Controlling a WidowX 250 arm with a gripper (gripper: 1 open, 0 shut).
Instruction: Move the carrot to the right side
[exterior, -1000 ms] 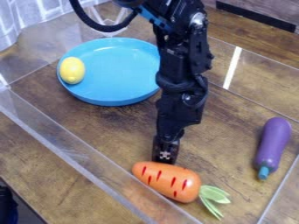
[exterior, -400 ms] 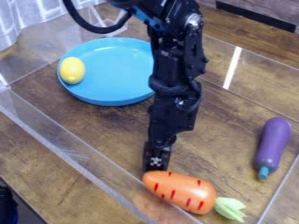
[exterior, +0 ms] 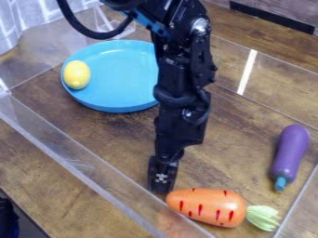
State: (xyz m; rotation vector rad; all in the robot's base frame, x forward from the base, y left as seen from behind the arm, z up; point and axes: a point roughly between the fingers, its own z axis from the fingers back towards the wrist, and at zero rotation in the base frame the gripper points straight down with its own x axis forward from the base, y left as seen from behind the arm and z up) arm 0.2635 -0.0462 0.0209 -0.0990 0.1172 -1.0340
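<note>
Closed black metal claw, gripping nothing: nudge the orange striped toy carrot gently, keeping its leaves short of the purple eggplant.

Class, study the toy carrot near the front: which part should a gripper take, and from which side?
Probably best is the thick middle of the toy carrot, pinched across its width from above. It lies on its side, longer than it is wide, and the leaves at one end look a poorer hold.
</note>
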